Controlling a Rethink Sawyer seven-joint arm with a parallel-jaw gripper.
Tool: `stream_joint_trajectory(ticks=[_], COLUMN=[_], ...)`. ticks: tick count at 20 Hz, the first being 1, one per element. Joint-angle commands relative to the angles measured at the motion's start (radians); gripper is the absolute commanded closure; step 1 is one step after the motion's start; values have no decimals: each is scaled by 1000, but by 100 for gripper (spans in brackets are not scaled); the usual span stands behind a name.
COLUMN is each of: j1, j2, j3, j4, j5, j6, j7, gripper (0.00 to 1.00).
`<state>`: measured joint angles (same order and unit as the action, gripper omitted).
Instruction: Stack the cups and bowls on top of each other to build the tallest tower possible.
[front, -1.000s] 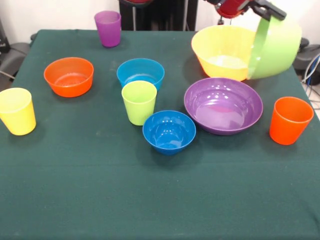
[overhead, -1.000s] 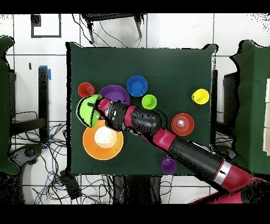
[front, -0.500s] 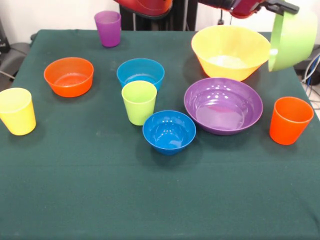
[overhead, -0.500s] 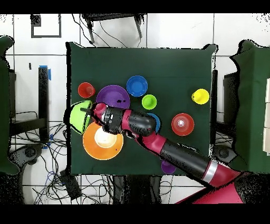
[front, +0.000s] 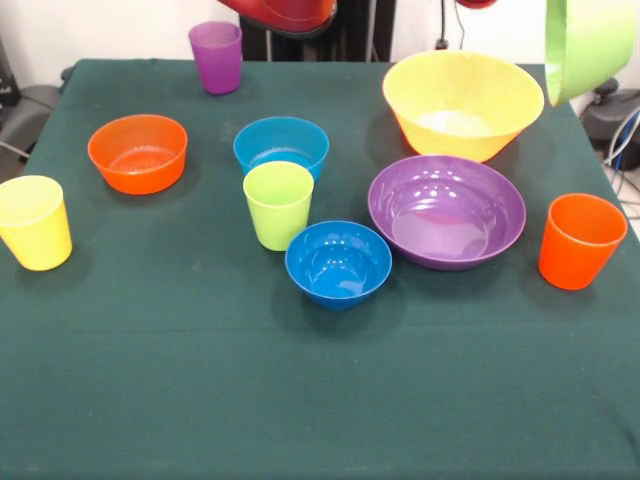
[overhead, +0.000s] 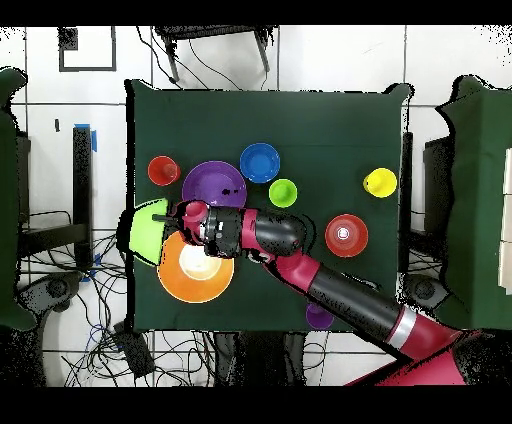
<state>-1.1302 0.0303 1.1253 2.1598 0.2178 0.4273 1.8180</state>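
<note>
Now green bowl (front: 590, 45) hangs tilted past tabletop (front: 200, 400) edge, jaws clamped on rim, clearing yellow bowl (front: 462, 100) for restacking.

Green-clothed table (front: 200, 400), cups (front: 278, 203), bowls (front: 446, 210)

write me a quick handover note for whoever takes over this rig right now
Gripper: shut on the lime green bowl, held tilted in the air near the table edge, beside the yellow-orange bowl.
On the table, all separate: purple bowl, dark blue bowl, light blue bowl, orange bowl, lime green cup, yellow cup, orange cup, purple cup.
Done: nothing is stacked yet.
Left: set down the lime green bowl and build the whole tower.
</note>
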Motion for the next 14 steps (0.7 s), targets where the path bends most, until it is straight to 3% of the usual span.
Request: stream_joint_trajectory(ticks=[1,14], j1=[14,26], j2=[-54,-41], j3=[17,-5], j4=[-134,-210], j5=[99,112], j6=[97,93], j7=[143,88], gripper=[100,100])
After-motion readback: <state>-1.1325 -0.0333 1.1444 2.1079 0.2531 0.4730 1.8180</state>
